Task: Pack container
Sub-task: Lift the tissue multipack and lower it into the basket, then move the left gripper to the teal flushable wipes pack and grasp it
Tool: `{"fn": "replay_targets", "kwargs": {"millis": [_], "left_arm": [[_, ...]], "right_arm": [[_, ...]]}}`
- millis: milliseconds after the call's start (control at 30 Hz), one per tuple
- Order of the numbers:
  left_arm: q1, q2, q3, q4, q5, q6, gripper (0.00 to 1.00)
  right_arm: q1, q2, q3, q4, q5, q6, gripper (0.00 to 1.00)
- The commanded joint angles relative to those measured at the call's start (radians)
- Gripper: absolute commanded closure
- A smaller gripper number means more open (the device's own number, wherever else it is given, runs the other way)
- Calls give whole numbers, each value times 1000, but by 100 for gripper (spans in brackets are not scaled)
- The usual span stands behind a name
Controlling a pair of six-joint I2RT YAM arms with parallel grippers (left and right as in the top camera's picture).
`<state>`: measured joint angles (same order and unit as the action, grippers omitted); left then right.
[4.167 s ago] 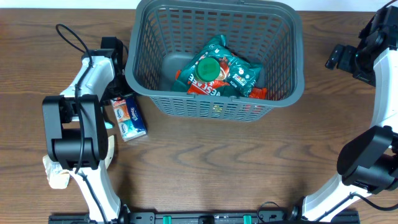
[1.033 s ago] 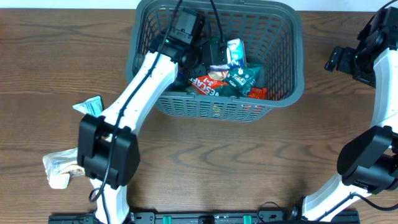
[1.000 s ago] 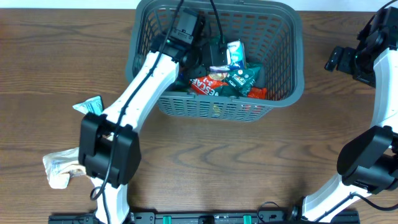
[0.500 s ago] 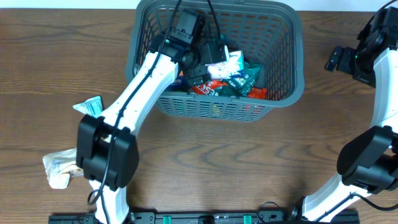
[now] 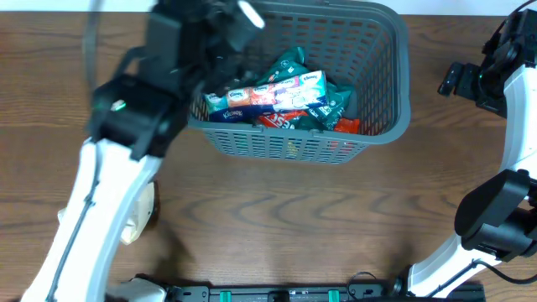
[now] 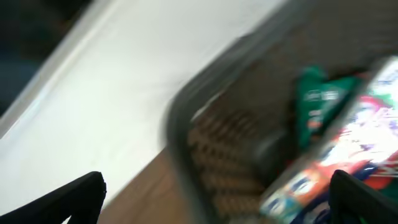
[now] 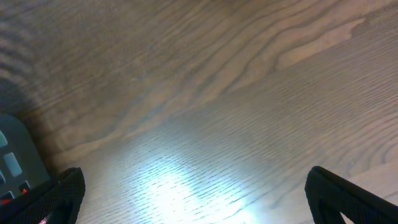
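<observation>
We see the left arm (image 5: 126,109) reared high and blurred over the left rim of the container (image 5: 382,126), its left gripper (image 6: 217,202) spread wide, grasping nothing. The right arm (image 5: 520,101) stands at the table's (image 5: 277,210) right edge, and the right gripper (image 7: 198,194) is likewise splayed and empty above bare wood. The one container sits at the far middle. Inside we count one long tissue pack (image 5: 264,94) lying across green pouches (image 5: 334,104), one or two we cannot tell, and one red packet (image 5: 281,122). One pale packet (image 5: 138,220) lies front left. Open wood runs before the container and to its right.
</observation>
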<state>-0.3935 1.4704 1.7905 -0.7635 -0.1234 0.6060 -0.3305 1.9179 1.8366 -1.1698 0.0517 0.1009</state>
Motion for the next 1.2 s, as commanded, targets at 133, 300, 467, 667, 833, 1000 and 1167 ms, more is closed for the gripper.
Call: {"fn": "replay_targets", "kwargs": {"millis": [133,300,467,667,833,1000,1167], "left_arm": [[294,-130,9,-216,-229,-479,1],[512,-116,-32,-399,-193,-694,2],[614,-87,-232,-333,-74,-698,1],[633,-14,-500,-130,20,-731,2],[633,119,-561,-82,51,-751,1],[633,247,-561,-60,53,-795,2],[633,325,-561,-18,90,-803,1]], "right_arm": [[4,-3,-1,1,-5,-13,1],[4,-3,-1,6,-4,-13,1],[4,-3,-1,14,-5,-13,1],[4,-3,-1,14,-4,-13,1],[4,-3,-1,13,-4,-14,1],[5,-3,-1,12,-7,-31,1],[5,-3,-1,10,-7,-31,1]]}}
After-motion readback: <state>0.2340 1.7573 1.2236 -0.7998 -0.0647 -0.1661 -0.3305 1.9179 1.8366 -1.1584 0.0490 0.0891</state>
